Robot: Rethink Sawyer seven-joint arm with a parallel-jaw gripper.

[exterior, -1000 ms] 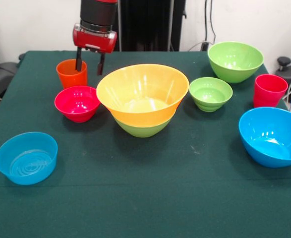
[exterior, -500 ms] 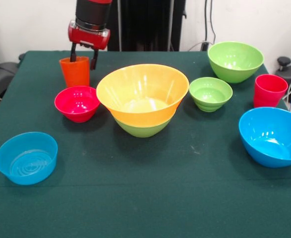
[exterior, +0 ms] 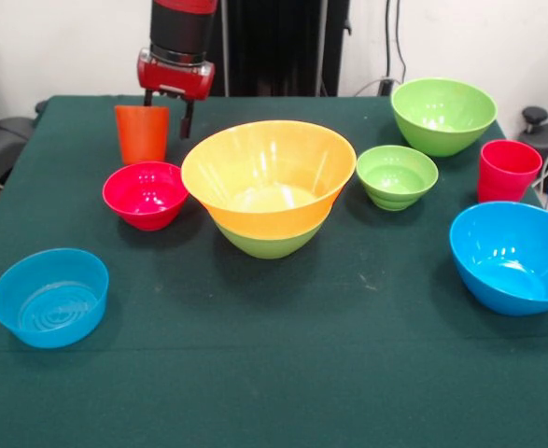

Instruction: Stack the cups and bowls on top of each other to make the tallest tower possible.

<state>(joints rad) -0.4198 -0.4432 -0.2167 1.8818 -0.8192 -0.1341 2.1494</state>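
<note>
Moved: small orange plastic cup [exterior: 142, 133] tilted on table since a second ago, upper left of frame.
Grip: red-and-black gripper [exterior: 167, 116] open at cup's rim wall (one finger inside).
Meaning: stacking underway; likely target wide glossy orange bowl [exterior: 269, 177], nested on green bowl [exterior: 268, 243], frame centre.

Claw [exterior: 168, 114] downward, open over something

Green-clothed table [exterior: 283, 373] – bowls [exterior: 49, 297] and red cup [exterior: 509, 170] on it

The wide orange bowl [exterior: 269, 177] sits nested in a green bowl [exterior: 266, 243] mid-bench. Around stand the red bowl [exterior: 146, 194], small blue bowl [exterior: 49, 297], two green bowls [exterior: 397, 175] [exterior: 442, 114], big blue bowl [exterior: 512, 257], red cup [exterior: 509, 171] and orange cup [exterior: 142, 133].
</note>
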